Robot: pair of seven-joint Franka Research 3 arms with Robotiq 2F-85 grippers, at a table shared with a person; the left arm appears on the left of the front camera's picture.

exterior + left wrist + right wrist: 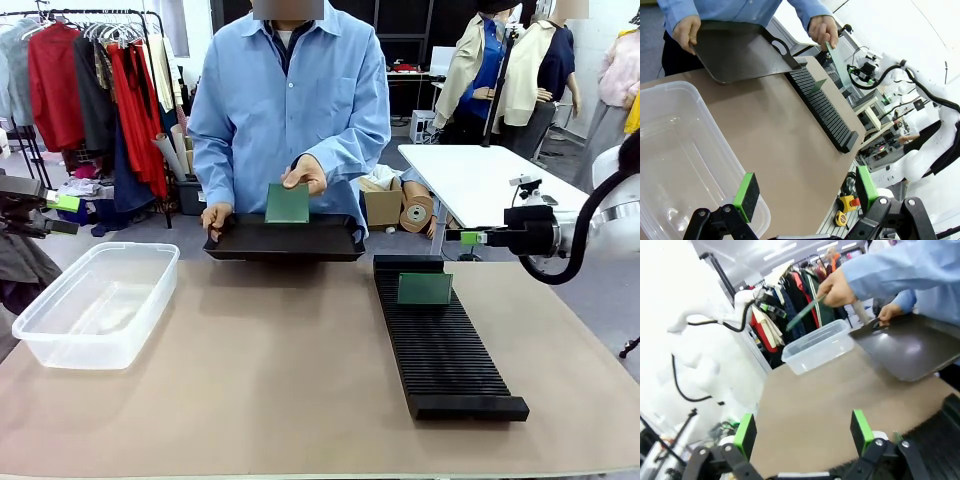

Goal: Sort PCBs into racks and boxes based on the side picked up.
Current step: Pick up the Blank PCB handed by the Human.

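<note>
At the far side a person's hand holds one green PCB [287, 203] upright over a shallow black tray [240, 245], which the other hand grips. Another PCB [425, 289] stands in a slot near the far end of the long black rack [445, 350]. The clear box [95, 303] sits at the left with nothing in it. My left gripper [66, 214] hovers open above the box's left side. To the right of the rack's far end, my right gripper [472, 238] is open and holds nothing. The left wrist view shows the held PCB [837, 62], rack [822, 110] and box [680, 150].
In the right wrist view my open right gripper [803, 431] looks across the brown tabletop [830, 400] towards the box [817, 346] and the person's tray [910, 345]. A white side table [480, 180] stands behind the rack.
</note>
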